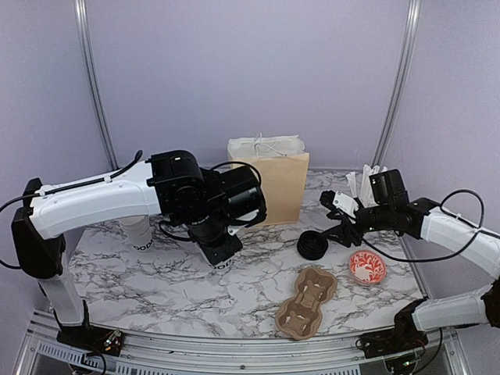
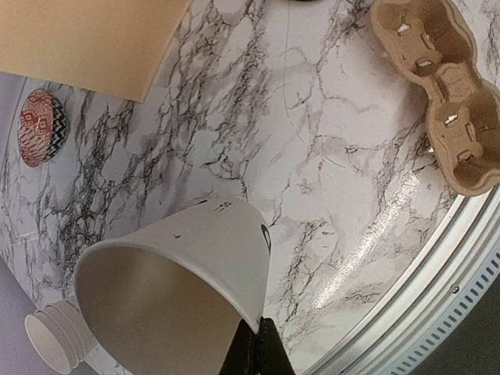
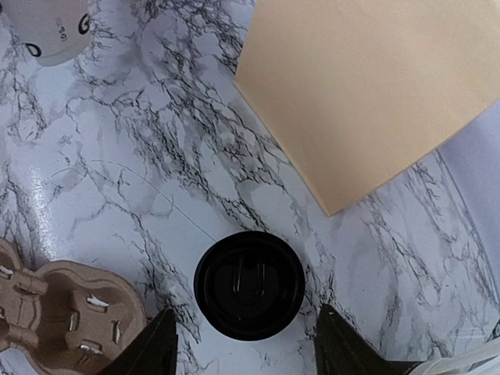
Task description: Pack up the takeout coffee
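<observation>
**Top external view**
- Left gripper (image 1: 216,246): mostly hidden under its own black wrist housing, so the jaws are unreadable here.
- Paper cup (image 1: 223,261): white. Only the black-lettered base end shows below that gripper, over the middle of the marble-patterned table (image 1: 133,289).
- Cup stack (image 1: 139,233): white and tapered, at back left, with the top hidden behind the left arm.
- Paper bag (image 1: 269,187): tan kraft with white cord handles, upright at centre back.
- Black lids (image 1: 312,245): a short stack of round plastic discs lying flat, just beside the right gripper (image 1: 341,226).
- Cup carrier (image 1: 307,303): brown moulded pulp with two wells, near the front edge.
- Red-patterned bowl (image 1: 367,267): lies to the right of the carrier.
- White sticks (image 1: 361,181): their container is hidden behind the right arm.

**Left wrist view**
- The paper cup is tilted with its open mouth toward the lens. It has no lid and a matte interior.
- The dark fingers (image 2: 268,353) are clenched together on its rim wall, and their lower part is cut off by the frame.
- The cup stack is cropped at the lower-left corner, and the carrier at the right edge.

**Right wrist view**
- The jaws are spread wide, with one finger (image 3: 152,344) on each side of the glossy, raised-rim black lids and clear of them.
- The bag and the carrier are both cut off.
- A lettered white cup is cropped at top left, and it cannot be told which cup it is.
</observation>
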Controlling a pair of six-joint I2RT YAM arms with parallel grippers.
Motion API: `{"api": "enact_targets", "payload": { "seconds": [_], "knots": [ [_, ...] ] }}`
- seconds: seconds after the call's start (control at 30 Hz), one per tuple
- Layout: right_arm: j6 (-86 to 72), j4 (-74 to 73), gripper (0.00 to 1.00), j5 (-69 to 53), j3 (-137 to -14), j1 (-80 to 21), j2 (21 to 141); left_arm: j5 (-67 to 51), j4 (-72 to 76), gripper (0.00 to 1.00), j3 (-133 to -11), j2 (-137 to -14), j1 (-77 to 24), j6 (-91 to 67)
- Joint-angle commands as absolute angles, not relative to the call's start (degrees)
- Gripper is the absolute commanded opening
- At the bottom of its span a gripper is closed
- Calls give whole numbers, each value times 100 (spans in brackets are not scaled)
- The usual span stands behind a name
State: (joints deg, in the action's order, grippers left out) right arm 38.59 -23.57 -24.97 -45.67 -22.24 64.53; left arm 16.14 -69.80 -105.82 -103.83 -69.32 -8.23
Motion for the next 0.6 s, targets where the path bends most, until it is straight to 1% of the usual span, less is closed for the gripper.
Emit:
{"api": "enact_targets", "payload": {
  "seconds": [0.0, 0.13, 0.27, 0.33, 0.47, 0.57],
  "knots": [
    [3892, -2735, 54, -1982, -4462, -2197, 6780, 1419, -6513, 0, -10461, -10679, -7119, -431],
    [4017, -2934, 47, -2082, -4633, -2206, 7209, 1229, -6097, 0, -10270, -10921, -7196, -265],
    [4191, -3080, 46, -2103, -4865, -2221, 7541, 1245, -5931, 0, -10142, -11155, -7233, -220],
    [4296, -3173, 46, -2138, -4978, -2245, 7679, 1254, -5878, 0, -10090, -11215, -7244, -236],
    [4634, -3393, 52, -2133, -5134, -2404, 7910, 1238, -5777, 0, -9991, -11309, -7269, -275],
    [4677, -3375, 53, -1957, -5250, -2493, 8109, 1297, -5779, 6, -9939, -11430, -7269, -281]
  ]
}}
